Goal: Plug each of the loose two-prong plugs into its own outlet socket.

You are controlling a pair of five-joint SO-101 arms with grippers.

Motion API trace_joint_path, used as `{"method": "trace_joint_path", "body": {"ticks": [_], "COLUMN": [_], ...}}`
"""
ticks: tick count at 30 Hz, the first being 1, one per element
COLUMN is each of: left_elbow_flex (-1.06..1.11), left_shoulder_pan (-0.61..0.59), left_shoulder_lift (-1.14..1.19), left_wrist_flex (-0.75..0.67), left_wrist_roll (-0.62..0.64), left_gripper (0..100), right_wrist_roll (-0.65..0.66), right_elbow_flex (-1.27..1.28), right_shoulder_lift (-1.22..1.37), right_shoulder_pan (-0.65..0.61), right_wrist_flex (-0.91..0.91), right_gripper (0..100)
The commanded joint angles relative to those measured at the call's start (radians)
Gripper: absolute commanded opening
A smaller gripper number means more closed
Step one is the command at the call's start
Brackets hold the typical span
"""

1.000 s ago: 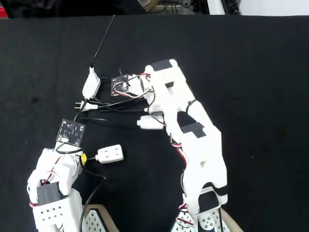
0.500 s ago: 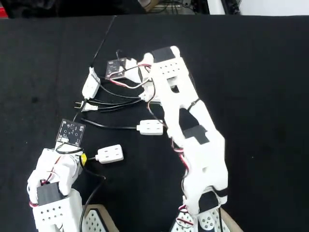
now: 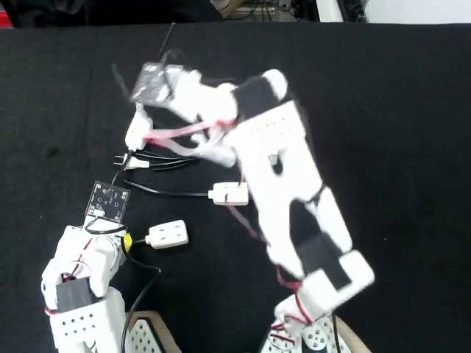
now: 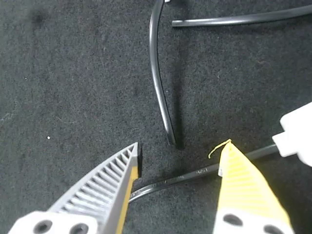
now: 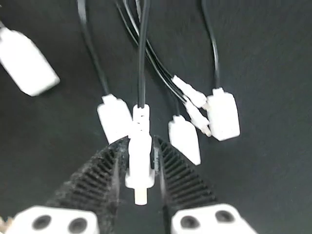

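My right arm stretched from 5 toward 11 o'clock, its gripper clamped on a white plug, my left gripper spread wide at 7 o'clock over a black cable, white socket beside it

Finds the right pincer blurred, far out over the black table on its long white arm. Finds a white connector just near of it and, farther on toward the left pincer, a loose two-prong plug trailing black cables. Puts one white socket block right beside the left pincer, and a second socket block between the two pincers, apart from both.
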Motion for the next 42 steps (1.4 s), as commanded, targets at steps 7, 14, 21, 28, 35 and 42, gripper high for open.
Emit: {"method": "trace_joint_path", "body": {"ticks": [7,14,21,28,35,42], "left_elbow_flex": [-0.085,-0.176,-0.231,-0.272,-0.285,-0.328], "left_shoulder_pan": [-0.005,0.05,0.32,0.501,0.633,0.684], "left_shoulder_lift": [-0.009,-0.009,-0.009,-0.009,-0.009,-0.009], "left_wrist_flex": [-0.195,-0.305,-0.308,-0.31,-0.308,-0.308], "left_wrist_roll": [0.328,0.543,0.583,0.575,0.575,0.528], "left_gripper": [26,26,26,26,26,22], "right_wrist_roll": [-0.236,-0.388,-0.68,-0.689,-0.687,-0.687], "right_elbow_flex": [0.576,1.07,1.546,1.727,1.733,1.728], "right_shoulder_lift": [-0.535,-0.984,-1.268,-1.244,-1.179,-1.119], "right_shoulder_pan": [-0.224,-0.21,-0.21,-0.212,-0.212,-0.212], "right_wrist_flex": [-0.351,-0.664,-1.054,-1.243,-1.257,-1.257], "right_gripper": [1.1,1.1,1.2,1.2,1.2,1.2]}}
